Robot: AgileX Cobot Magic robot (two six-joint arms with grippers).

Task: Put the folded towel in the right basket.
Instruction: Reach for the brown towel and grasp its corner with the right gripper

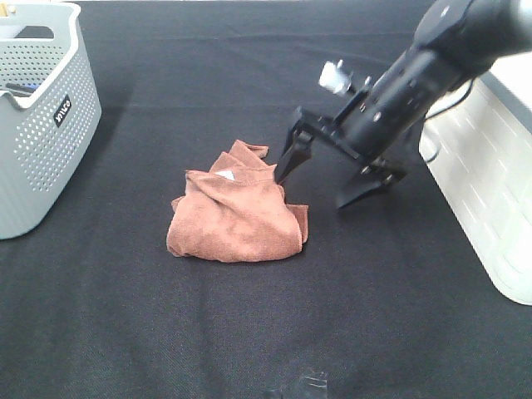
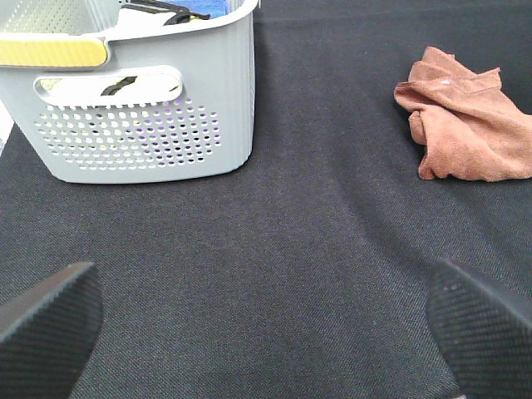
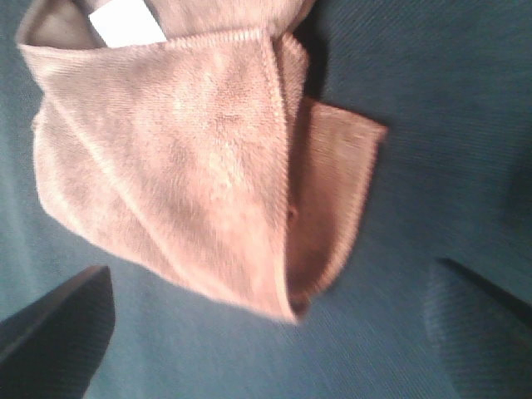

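Black woven cloth covers the worktop (image 1: pixel 249 332). Near its middle lies the folded towel (image 1: pixel 237 218), a rust-brown bundle of soft terry in loose folds, with a small white tag (image 1: pixel 226 174) showing on its far side. The right fingers (image 1: pixel 293 158), black and pointed, are spread wide and angled down at the towel's far right corner. One tip is at the cloth's edge, though whether it touches is not clear, and the other is over bare worktop to the right. They grip nothing.

The right basket (image 1: pixel 490 191), a large white plastic tub with faintly ribbed sides, stands at the worktop's right edge, well apart from the towel. A grey perforated plastic basket (image 1: pixel 41 141) with a dark label stands at the far left. The left fingers (image 2: pixel 50 320) are also spread wide above bare cloth, gripping nothing.
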